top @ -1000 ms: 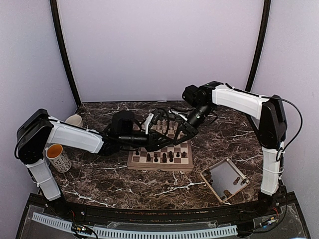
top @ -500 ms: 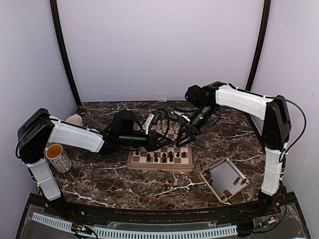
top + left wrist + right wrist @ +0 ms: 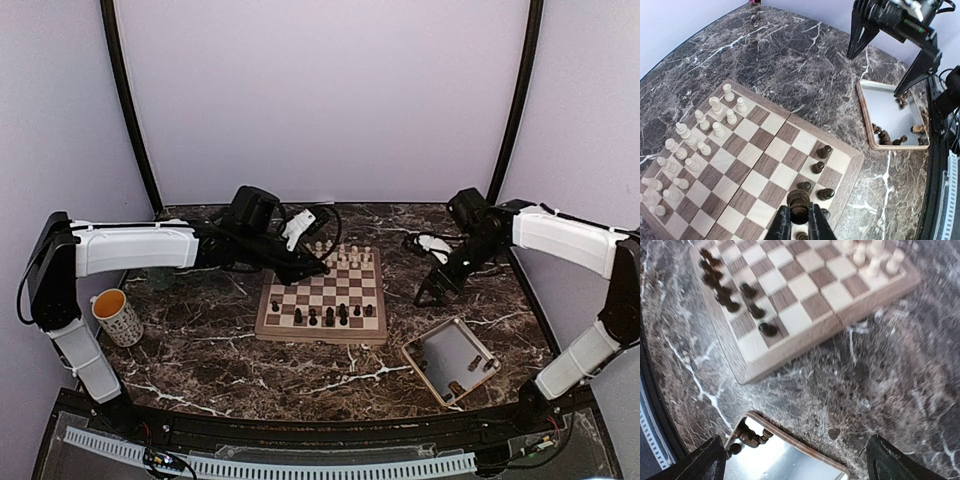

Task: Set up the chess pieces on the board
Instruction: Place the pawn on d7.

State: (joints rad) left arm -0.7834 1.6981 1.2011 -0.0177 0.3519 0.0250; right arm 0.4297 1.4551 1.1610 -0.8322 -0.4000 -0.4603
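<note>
The board (image 3: 320, 335) lies mid-table, with dark chess pieces (image 3: 320, 316) along its near rows. My left gripper (image 3: 320, 267) hovers over the board's far-left part. The left wrist view has that gripper (image 3: 800, 222) shut on one dark chess piece (image 3: 799, 204), above the board (image 3: 850, 175) near other dark pieces (image 3: 822, 151). My right gripper (image 3: 432, 290) hangs wide open right of the board, holding nothing. In the right wrist view its fingers (image 3: 710, 460) flank marble and the tray's rim, with the board (image 3: 790, 352) and dark pieces (image 3: 757, 312) beyond.
A shallow beige tray (image 3: 423, 377) at the near right holds a few dark pieces (image 3: 885, 136), also seen close up as the tray (image 3: 805, 452). Cream chessmen (image 3: 340, 255) fill the board's far rows. A patterned mug (image 3: 115, 315) stands at the left.
My right gripper opened and swung right, off the board toward the tray. My left gripper closed on a dark piece and the left arm moved slightly back.
</note>
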